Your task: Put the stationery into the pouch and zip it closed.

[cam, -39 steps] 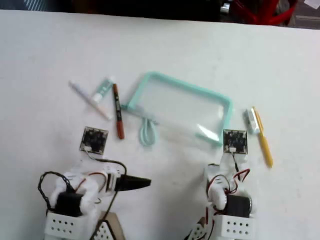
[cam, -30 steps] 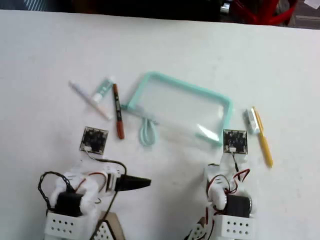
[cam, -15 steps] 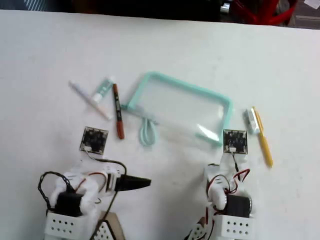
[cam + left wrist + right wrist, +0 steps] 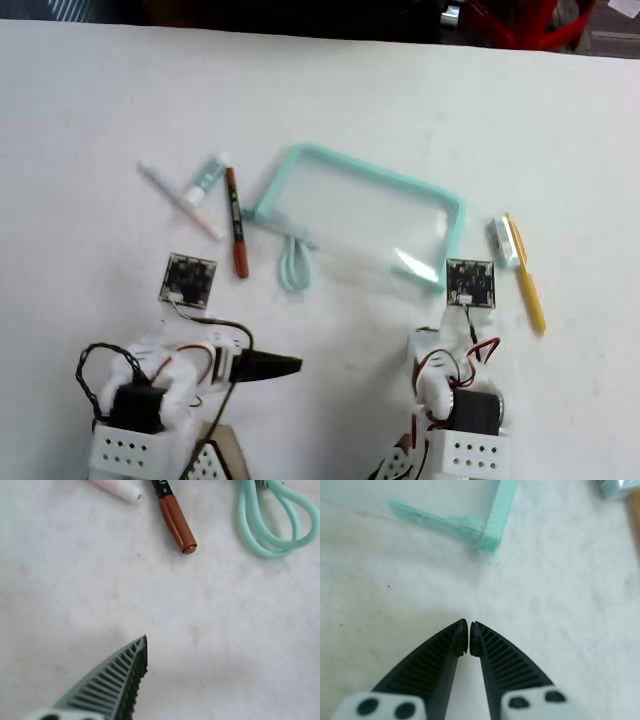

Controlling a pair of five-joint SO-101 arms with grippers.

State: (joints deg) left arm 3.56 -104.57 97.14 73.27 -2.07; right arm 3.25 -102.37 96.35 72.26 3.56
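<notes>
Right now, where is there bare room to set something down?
Widest bare stretch: the table beyond the pouch. Also bare: between the arms, short of the strap loop. Crowded: either end of the pouch, by the brown marker and white pen, and the yellow pen.

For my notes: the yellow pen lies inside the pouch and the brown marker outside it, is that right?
Not quite: the high view shows the yellow pen beside the pouch, on the table, not inside. The brown marker is indeed outside it.

I looked over a white table [image 4: 120, 90]; past its far edge, something red [image 4: 520, 22] sat in shadow.
</notes>
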